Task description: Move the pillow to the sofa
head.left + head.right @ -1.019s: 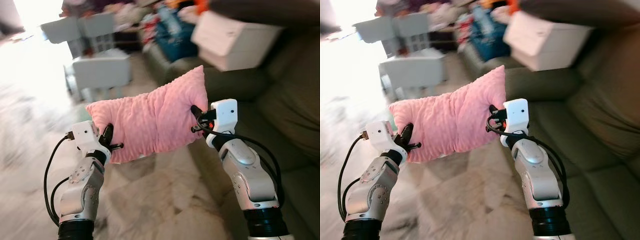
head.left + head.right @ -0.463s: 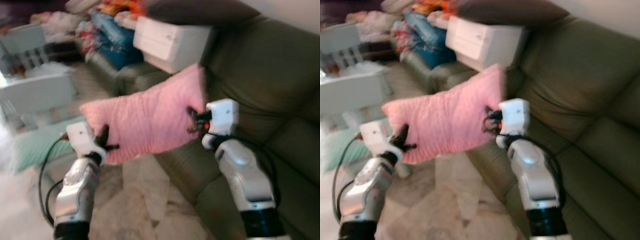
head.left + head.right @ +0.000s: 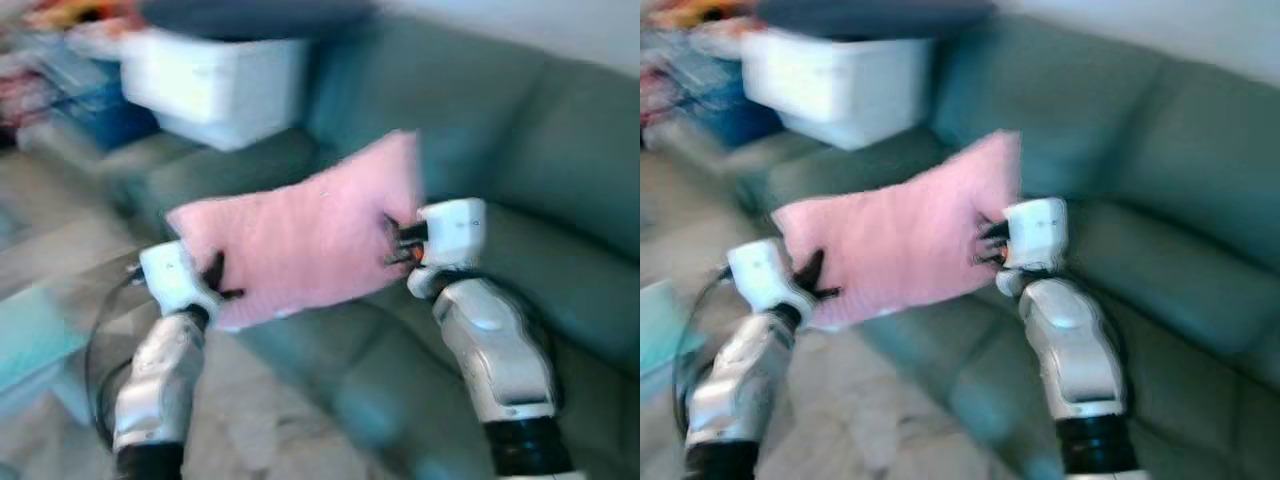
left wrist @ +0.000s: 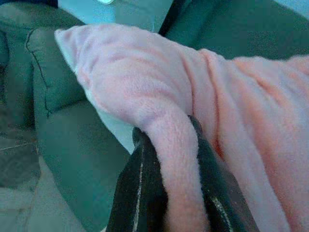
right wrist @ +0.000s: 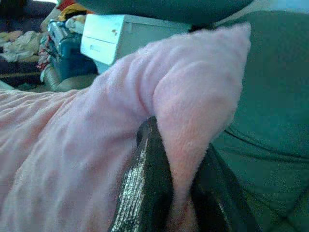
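The pink ribbed pillow (image 3: 300, 235) hangs stretched between my two arms, in the air over the front of the dark green sofa (image 3: 560, 160). My left gripper (image 3: 213, 283) is shut on the pillow's lower left corner; its black fingers (image 4: 140, 193) pinch a fold of pink fabric (image 4: 174, 159). My right gripper (image 3: 395, 243) is shut on the right edge, below the upper right corner, with the fingers (image 5: 145, 188) clamped on a bunched fold (image 5: 193, 116). The eye views are blurred.
A white box (image 3: 215, 85) sits on the sofa's left end with a dark cushion (image 3: 250, 15) on top. Blue and colourful bundles (image 3: 60, 80) lie behind at the far left. Pale tiled floor (image 3: 60, 400) shows at the lower left. The sofa seat (image 3: 400, 390) lies below the pillow.
The camera has swung right: the white tables and bright floor have left the view and the sofa now spreads across it. Both grippers keep the same hold on the pillow.
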`<state>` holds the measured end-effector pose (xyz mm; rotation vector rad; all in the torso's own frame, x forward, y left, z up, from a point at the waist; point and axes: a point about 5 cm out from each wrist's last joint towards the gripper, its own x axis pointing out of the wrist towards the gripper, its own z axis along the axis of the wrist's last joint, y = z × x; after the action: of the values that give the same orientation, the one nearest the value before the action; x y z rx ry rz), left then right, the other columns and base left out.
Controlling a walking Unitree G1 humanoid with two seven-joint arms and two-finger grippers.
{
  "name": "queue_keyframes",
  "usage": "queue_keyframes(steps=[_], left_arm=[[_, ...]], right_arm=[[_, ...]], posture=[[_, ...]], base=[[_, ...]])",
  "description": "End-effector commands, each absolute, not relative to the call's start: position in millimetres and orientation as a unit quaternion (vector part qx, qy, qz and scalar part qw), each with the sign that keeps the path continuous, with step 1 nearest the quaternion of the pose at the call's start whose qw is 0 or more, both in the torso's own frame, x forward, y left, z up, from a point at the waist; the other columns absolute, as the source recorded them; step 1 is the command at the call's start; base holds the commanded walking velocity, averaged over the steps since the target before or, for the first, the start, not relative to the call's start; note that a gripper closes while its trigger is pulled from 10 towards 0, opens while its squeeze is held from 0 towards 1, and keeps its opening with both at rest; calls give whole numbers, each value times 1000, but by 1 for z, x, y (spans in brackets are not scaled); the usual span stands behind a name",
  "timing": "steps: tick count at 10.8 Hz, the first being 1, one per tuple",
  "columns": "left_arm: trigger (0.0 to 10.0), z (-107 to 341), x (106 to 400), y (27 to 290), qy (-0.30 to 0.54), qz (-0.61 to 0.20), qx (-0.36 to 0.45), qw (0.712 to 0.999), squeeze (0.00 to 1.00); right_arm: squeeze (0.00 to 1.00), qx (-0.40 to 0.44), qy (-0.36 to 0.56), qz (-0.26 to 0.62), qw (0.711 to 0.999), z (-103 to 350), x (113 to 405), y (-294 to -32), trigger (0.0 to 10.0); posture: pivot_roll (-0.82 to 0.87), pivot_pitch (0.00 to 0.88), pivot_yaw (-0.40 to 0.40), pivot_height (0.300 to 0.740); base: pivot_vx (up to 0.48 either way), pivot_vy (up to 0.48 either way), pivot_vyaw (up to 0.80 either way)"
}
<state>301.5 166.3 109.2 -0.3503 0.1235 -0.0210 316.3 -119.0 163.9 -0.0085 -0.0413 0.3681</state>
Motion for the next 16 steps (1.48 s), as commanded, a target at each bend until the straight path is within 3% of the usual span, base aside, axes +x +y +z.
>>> queue_keyframes(steps=[1,3,16], left_arm=[[10000,113,304,161,60,-16,-178,982,0],[10000,113,305,161,62,-18,-182,981,0],[10000,109,303,146,99,-75,-170,978,0]], right_arm=[[0,-6,-36,183,982,172,316,-121,10000],[0,-7,-34,183,983,171,315,-121,10000],[0,-18,-20,178,984,167,315,-121,10000]], posture=[[-141,0,-40,740],[-144,0,-41,740],[-148,0,-41,740]], base=[[0,0,0],[0,0,0],[0,480,0]])
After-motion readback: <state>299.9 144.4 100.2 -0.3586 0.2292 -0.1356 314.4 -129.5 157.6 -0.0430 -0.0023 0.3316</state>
